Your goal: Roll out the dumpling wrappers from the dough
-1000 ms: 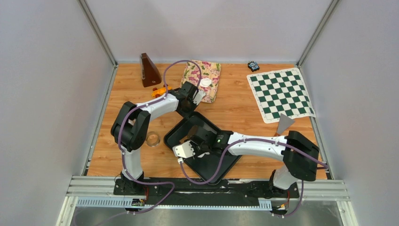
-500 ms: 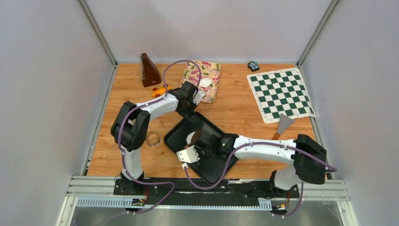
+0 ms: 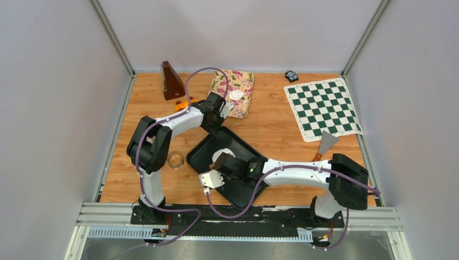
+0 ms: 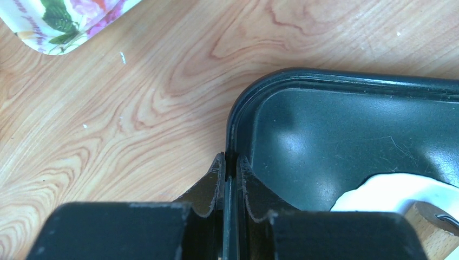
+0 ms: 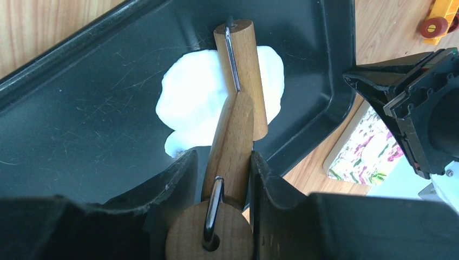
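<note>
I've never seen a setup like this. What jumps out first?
A black tray sits mid-table with a patch of white dough in it. The right arm's jaws hold a wooden roller over the dough, while the left arm's jaws pinch the tray's rim. Behind, a green checkered mat lies far right.

Bright even overhead light, soft shadows, glare on black tray (image 4: 303, 146), blurred near tools

Dough (image 5: 189, 103) in tray (image 5: 81, 135), ring cutter (image 3: 175, 160) left, second tray (image 3: 243, 86) behind
</note>
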`<act>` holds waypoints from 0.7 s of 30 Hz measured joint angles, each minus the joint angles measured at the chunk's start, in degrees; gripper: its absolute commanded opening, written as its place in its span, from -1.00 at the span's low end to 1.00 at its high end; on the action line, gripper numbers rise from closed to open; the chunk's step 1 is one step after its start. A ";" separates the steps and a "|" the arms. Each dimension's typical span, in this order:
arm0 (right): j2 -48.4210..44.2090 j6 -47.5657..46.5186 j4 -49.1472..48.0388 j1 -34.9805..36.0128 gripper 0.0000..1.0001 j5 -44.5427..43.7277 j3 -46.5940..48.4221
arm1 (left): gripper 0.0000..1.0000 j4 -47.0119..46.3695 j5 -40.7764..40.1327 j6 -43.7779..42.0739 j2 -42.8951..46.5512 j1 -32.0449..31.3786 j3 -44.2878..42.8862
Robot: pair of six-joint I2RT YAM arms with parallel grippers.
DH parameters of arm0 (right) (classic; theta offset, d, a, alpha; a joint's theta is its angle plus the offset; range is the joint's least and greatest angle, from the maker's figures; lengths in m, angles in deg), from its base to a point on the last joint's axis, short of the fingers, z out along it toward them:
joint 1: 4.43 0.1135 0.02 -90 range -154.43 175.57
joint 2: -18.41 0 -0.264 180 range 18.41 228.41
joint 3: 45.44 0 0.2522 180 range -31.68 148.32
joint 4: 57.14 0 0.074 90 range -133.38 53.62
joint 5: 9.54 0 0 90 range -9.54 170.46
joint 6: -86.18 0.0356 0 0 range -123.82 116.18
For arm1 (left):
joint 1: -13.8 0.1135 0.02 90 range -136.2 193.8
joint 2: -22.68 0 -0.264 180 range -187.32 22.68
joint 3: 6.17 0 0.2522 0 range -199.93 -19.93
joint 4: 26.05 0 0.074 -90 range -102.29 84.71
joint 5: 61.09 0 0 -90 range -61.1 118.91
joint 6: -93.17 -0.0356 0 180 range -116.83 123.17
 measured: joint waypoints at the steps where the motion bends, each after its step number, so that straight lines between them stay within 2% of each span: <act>1: 0.13 0.00 -0.35 0.00 -1.00 -0.11 0.00 | -1.00 -0.11 -0.15 0.00 0.00 0.24 0.00; 10: -1.51 -0.52 0.33 0.11 -1.00 1.36 -0.26 | -1.00 -0.13 -0.44 0.02 0.00 0.39 0.00; 17: -4.63 -0.72 8.76 1.70 -1.00 3.63 -0.13 | -1.00 0.33 -0.33 0.04 0.00 0.24 0.00; 21: -4.83 -0.66 9.79 2.01 -1.00 3.80 0.09 | -1.00 0.33 -0.31 0.04 0.00 0.24 0.00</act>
